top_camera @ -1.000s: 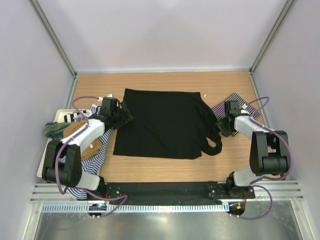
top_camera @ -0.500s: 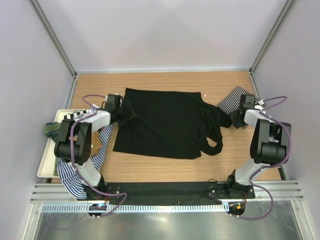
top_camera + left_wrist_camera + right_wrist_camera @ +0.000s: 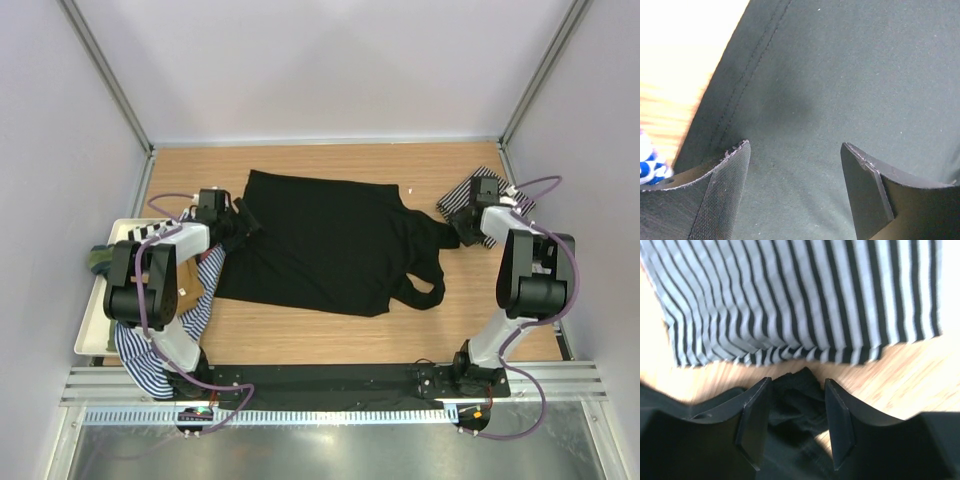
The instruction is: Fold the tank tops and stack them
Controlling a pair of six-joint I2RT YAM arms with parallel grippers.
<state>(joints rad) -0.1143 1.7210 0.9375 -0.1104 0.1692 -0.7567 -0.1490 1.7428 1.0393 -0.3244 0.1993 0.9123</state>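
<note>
Lying spread flat mid-surface, the black tank top [image 3: 320, 245] looks laid out for its first fold. The left gripper [image 3: 795, 150] hangs over its left hem with jaws wide and nothing pinched. The right gripper [image 3: 796, 385] stands half open around a shoulder strap [image 3: 792, 390], not visibly clamping it, probably to stretch the cloth from both ends. Just beyond lies the folded striped tank top [image 3: 790, 295]; the other tops [image 3: 165, 300] are heaped at the tray [image 3: 88, 340] on the left.
</note>
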